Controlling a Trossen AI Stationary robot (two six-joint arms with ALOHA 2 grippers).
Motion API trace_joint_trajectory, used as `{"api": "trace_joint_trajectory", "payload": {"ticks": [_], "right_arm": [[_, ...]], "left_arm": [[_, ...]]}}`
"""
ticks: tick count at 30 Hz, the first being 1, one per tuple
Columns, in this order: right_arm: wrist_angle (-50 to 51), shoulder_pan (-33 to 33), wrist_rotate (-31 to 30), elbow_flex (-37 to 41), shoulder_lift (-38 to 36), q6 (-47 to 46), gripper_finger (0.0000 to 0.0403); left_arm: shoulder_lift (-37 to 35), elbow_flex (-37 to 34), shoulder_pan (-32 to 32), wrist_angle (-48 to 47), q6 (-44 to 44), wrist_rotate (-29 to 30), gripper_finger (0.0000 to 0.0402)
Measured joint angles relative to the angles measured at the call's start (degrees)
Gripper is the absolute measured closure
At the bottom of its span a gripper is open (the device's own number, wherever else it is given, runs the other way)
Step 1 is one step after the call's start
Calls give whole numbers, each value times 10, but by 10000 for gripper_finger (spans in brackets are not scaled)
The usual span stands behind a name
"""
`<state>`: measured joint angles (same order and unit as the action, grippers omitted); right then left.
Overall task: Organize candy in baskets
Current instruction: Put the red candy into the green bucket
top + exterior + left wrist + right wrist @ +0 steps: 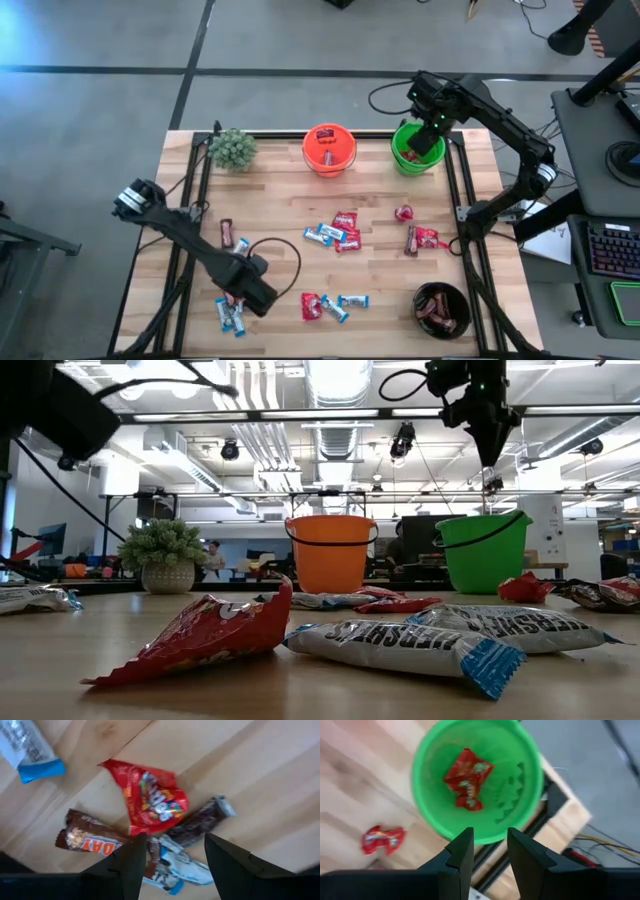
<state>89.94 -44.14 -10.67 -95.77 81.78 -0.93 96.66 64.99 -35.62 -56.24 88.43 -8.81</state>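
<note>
Wood table (280, 190) w/ scattered candy (335, 235), orange pail (329, 150), green pail (417, 152), black bowl (441, 309), plant (232, 149).

White-and-blue candy bar (410, 643) — "HERSHEY'S", seen upside down; brown bar (95, 842) — "DAY".

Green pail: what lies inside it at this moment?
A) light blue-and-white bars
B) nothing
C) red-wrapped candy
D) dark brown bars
C: the right wrist view looks down into the green pail and shows red-wrapped candy on its floor, with the open right gripper above its rim.
</note>
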Motion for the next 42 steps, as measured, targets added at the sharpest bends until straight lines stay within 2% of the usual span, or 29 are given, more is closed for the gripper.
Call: {"api": "trace_joint_trajectory", "payload": {"ticks": [6, 27, 33, 40, 42], "right_arm": [[1, 0, 65, 0, -7, -13, 294], [1, 0, 66, 0, -67, -37, 294], [1, 0, 66, 0, -74, -37, 294], [1, 0, 66, 0, -75, -40, 294], [1, 0, 66, 0, -75, -43, 294]], "left_arm": [[27, 0, -1, 1, -8, -3, 219], [38, -53, 6, 28, -26, 6, 225], [38, -68, 6, 46, -26, 7, 269], [37, -68, 6, 51, -31, 7, 373], [35, -68, 6, 59, -40, 2, 392]]}}
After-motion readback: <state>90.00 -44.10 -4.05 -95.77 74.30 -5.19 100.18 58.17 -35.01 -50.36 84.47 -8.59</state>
